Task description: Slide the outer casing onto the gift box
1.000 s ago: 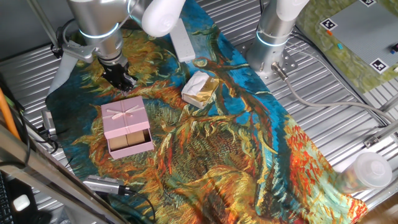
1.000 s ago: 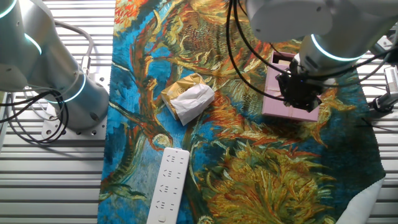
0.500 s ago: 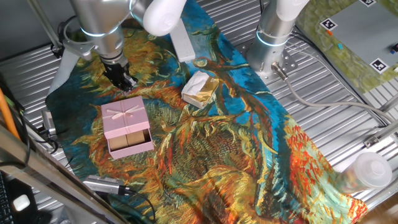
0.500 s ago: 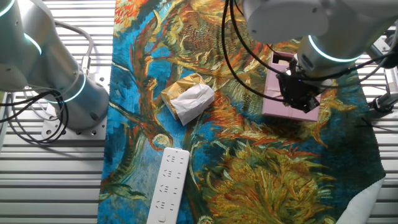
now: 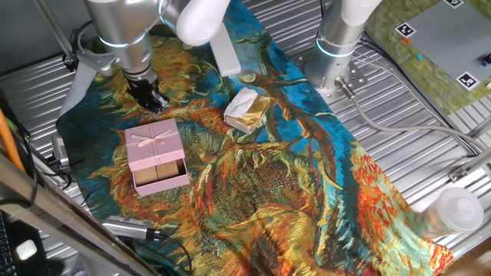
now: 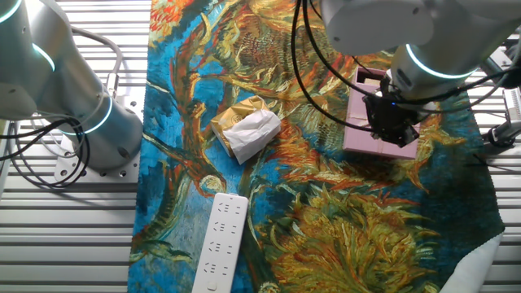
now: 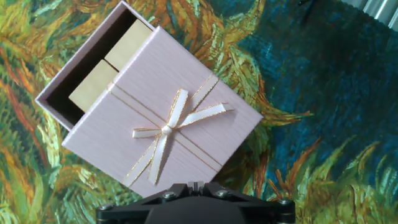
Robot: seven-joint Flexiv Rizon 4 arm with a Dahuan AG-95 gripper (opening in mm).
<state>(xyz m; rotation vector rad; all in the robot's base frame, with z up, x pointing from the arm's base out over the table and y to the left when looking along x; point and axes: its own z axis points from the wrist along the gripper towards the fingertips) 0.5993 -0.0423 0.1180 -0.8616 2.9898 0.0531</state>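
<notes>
Hand (image 5: pixel 150 98) barely shifted — outer casing (image 5: pixel 154 146) just beside, untouched

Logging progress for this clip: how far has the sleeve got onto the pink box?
Mostly on: the sleeve with the bow covers most of the box, but one end with two tan blocks sticks out. The gripper sits off the sleeve's far edge, holding nothing visible; its fingers are too dark to judge. Left: push the sleeve over the exposed end.

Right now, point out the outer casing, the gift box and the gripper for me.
outer casing (image 7: pixel 168 112), hand view, top face near the bow.
gift box (image 7: pixel 99 81), hand view, tan block in the exposed tray end.
gripper (image 5: pixel 153 102), one fixed view, dark fingertips.
</notes>
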